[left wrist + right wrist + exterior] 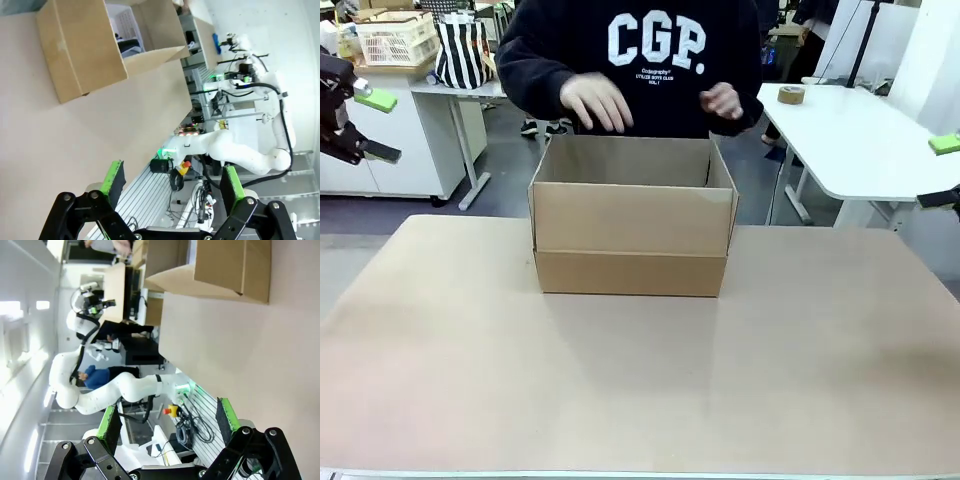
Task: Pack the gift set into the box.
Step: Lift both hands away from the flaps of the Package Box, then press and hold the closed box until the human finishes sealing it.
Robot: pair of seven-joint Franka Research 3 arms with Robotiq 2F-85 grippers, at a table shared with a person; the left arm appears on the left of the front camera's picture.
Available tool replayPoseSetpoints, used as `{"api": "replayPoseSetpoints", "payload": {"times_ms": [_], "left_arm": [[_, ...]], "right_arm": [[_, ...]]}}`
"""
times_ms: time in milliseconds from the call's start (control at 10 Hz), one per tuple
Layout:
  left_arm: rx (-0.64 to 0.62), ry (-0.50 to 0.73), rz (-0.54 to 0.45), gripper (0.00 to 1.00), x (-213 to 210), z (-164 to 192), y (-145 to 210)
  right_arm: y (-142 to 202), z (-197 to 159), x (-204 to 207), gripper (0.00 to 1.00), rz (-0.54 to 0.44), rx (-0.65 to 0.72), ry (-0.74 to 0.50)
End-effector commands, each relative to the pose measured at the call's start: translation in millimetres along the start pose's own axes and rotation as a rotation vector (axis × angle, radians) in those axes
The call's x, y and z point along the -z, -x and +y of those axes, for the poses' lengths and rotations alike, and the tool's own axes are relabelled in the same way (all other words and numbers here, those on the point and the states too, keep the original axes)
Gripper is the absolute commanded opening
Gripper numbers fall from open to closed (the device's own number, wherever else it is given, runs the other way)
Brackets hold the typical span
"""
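The box (632,238), a large brown cardboard carton with its flaps raised, stands at the far middle of the table. A person in a dark sweatshirt stands behind it with both hands (597,102) held above its opening. A white container with dark items can be seen inside the box. My left gripper (365,125) hangs open at the far left edge, well away from the box. In the left wrist view the box (82,55) lies ahead of the open left gripper (172,182). The right wrist view shows the box (235,267) beyond the open right gripper (167,422). Both hold nothing.
The tan table top (640,380) stretches wide in front of the box. A white side table (860,130) with a roll of tape (791,94) stands at the back right. At the back left are a crate (395,38) and a striped bag (462,52).
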State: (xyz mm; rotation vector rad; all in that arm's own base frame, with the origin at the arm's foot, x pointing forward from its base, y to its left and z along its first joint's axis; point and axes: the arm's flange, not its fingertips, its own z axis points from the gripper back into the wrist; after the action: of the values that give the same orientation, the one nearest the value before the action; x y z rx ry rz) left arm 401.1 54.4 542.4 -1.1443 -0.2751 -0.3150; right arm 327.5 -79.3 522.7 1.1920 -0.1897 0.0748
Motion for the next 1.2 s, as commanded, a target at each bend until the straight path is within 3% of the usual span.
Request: {"api": "replayPoseSetpoints", "payload": {"times_ms": [0, 1100], "left_arm": [[-0.008, -0.022, 0.030, 1.00, -4.6, -9.6, 1.9], [-0.008, -0.022, 0.030, 1.00, -4.6, -9.6, 1.9]], "right_arm": [[4.6, 8.9, -1.6, 1.00, 0.007, -0.018, 0.032], [4.6, 8.9, -1.6, 1.00, 0.007, -0.018, 0.032]]}}
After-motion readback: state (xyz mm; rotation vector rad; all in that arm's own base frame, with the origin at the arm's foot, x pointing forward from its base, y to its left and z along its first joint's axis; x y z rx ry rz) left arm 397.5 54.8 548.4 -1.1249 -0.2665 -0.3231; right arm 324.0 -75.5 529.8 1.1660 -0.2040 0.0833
